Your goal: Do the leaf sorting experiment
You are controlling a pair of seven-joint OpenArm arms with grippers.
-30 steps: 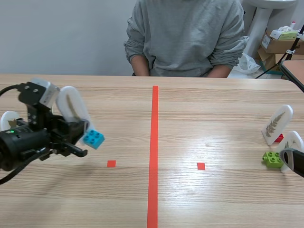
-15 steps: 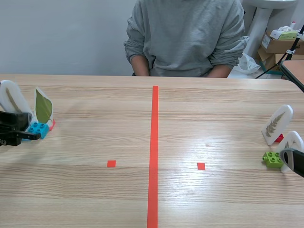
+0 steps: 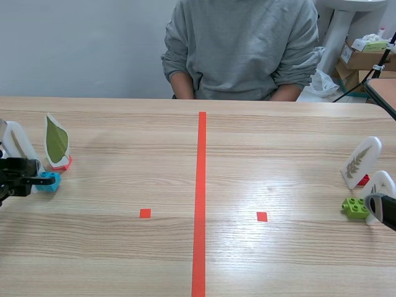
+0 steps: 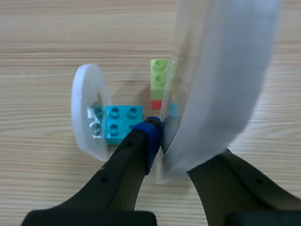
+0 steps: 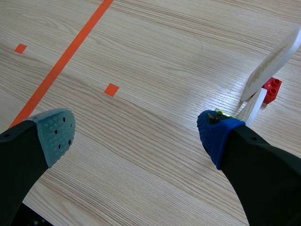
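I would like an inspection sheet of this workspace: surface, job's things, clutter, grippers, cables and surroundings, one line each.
Surface: pale wooden table with orange-red tape marks.
Job's things: at left, white card with a green leaf and a turquoise toy brick; at right, white card with a fern leaf with a red toy brick at its foot, and a lime-green toy brick.
Clutter: nothing seen.
Grippers: left gripper shut on a translucent white card; right gripper open and holding nothing.
Cables: nothing seen on the table.
Surroundings: person in a grey sweatshirt across the table; cardboard boxes behind at right.
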